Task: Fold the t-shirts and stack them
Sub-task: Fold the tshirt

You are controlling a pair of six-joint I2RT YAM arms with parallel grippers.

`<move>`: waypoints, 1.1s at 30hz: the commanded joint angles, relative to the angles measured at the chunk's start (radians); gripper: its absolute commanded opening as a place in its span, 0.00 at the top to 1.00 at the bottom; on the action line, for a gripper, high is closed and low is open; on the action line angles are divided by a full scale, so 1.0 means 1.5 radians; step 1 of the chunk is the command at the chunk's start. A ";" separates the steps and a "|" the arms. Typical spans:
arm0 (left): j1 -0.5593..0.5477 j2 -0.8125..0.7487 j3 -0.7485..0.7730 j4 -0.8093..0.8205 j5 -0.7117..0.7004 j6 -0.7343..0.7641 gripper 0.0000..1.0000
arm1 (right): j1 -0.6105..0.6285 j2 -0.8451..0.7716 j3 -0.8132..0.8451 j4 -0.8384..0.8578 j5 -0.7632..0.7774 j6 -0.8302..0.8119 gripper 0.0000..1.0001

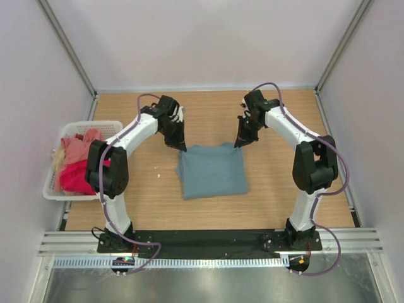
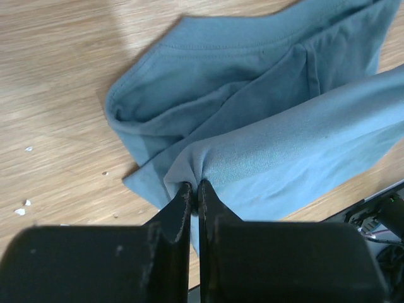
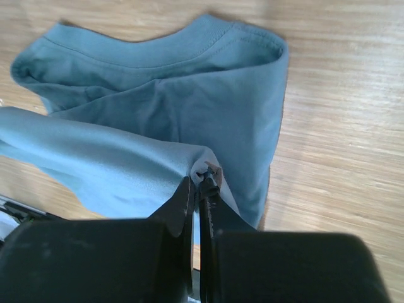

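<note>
Operator: Step in hand, as I judged it, was laying the upper layer of the shirt (image 1: 211, 172) out toward the far collar edge. How were the grips?

Observer: Left gripper (image 2: 192, 189) was pinched tight on a tuck of cloth at the far left corner. Right gripper (image 3: 201, 183) did likewise at the far right corner. Cloth bunched right at both tips, with nothing but fabric between the jaws.

Operator: Shirt position?

Observer: It lay mid-table (image 1: 271, 208), partly folded, between the two arms. From the tips it spread flat toward the near side. Other shirts (image 1: 79, 167) sat in the basket (image 1: 101, 124), well apart at left.

Operator: Advice for the fold?

Observer: Lift both corners together and level. Keep the edge taut between them and lay it down toward the far collar edge. Pinches looked shallow, so a slow lift seemed wise. A slip on one side would skew the fold.
</note>
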 commanded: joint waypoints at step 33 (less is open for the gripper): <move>0.018 -0.046 -0.024 0.082 0.094 -0.082 0.63 | 0.022 -0.004 -0.007 0.120 -0.069 0.012 0.55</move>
